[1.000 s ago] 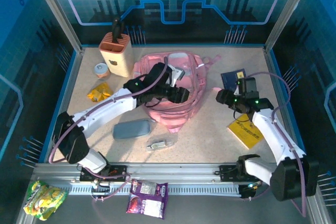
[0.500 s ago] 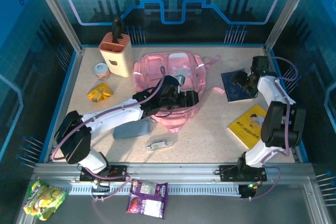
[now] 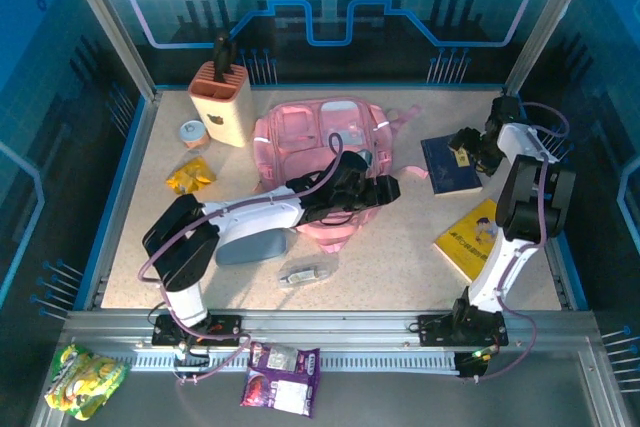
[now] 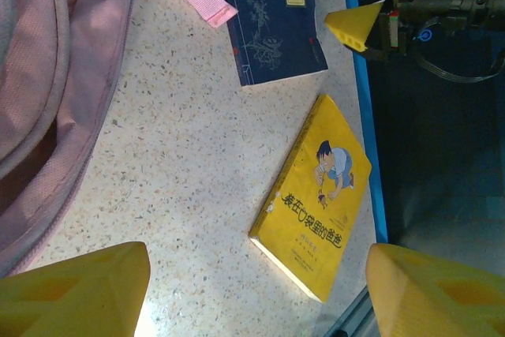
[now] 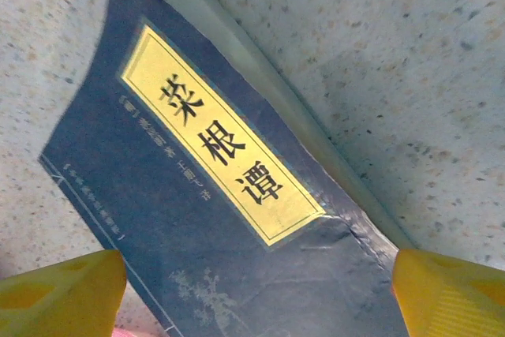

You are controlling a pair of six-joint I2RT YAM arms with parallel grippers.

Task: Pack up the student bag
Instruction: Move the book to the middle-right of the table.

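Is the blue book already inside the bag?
Out. The blue book lies closed on the table, right of the bag.

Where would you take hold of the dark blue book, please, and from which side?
Probably its long page edge, from above with the right fingers astride it: the book lies flat on the table, so only an edge offers a bite.
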